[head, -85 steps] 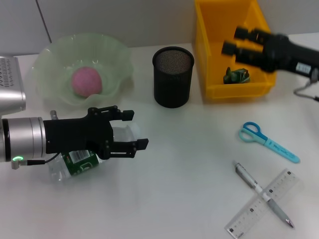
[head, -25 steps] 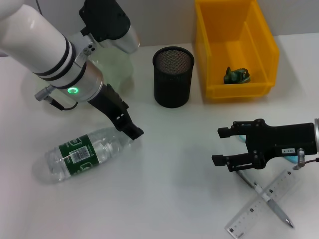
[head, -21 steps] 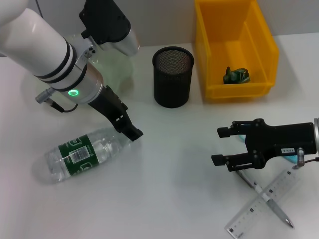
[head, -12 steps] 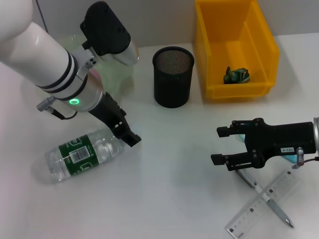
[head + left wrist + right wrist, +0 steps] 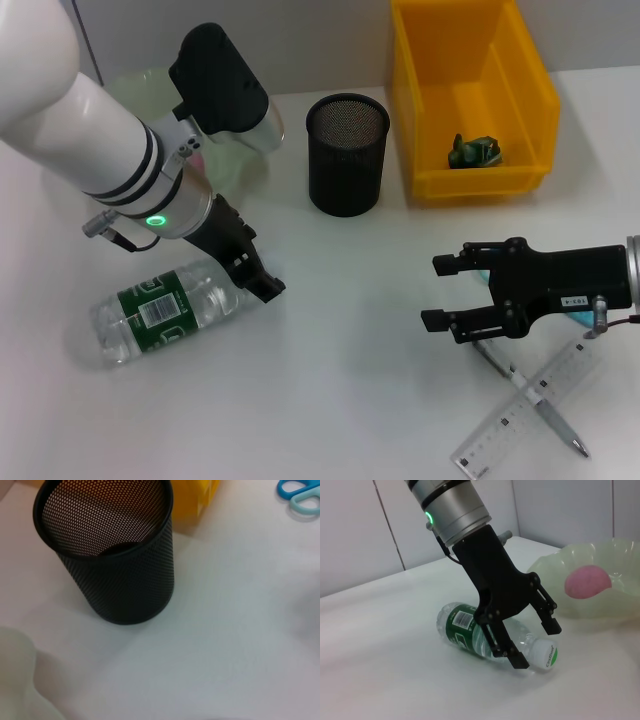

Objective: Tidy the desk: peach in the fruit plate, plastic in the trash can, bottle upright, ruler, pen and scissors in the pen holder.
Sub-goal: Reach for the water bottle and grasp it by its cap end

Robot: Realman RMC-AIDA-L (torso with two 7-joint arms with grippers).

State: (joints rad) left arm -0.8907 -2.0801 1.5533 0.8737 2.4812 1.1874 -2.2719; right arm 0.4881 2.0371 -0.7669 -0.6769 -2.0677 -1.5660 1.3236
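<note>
**Q:** Head view first: where is the bottle, and what is the left arm doing?

**A:** The bottle (image 5: pixel 170 311) lies on its side on the white desk (image 5: pixel 330 380), its cap pointing toward the middle of the desk. The left gripper (image 5: pixel 255 277) is down at the neck end. From the right wrist view, its black fingers (image 5: pixel 512 652) stand spread, one on each side of the neck near the white cap (image 5: pixel 546 654), not pressed closed on it.

**Q:** And the right arm?

**A:** The right gripper (image 5: pixel 440 292) hovers low over the desk on the robot's right, fingers apart and holding nothing. The blue scissors (image 5: pixel 585 313) are mostly hidden behind it. Just beside it lie the pen (image 5: pixel 535 395) and the clear ruler (image 5: pixel 530 405), crossed over each other.

**Q:** What about the other items?

**A:** The black mesh pen holder (image 5: pixel 346 153) stands upright at the back. To its right is the yellow trash can (image 5: pixel 470 95) with a crumpled green plastic (image 5: pixel 474 152) inside. The pink peach (image 5: pixel 587 581) sits in the pale green fruit plate (image 5: pixel 620 615).
</note>
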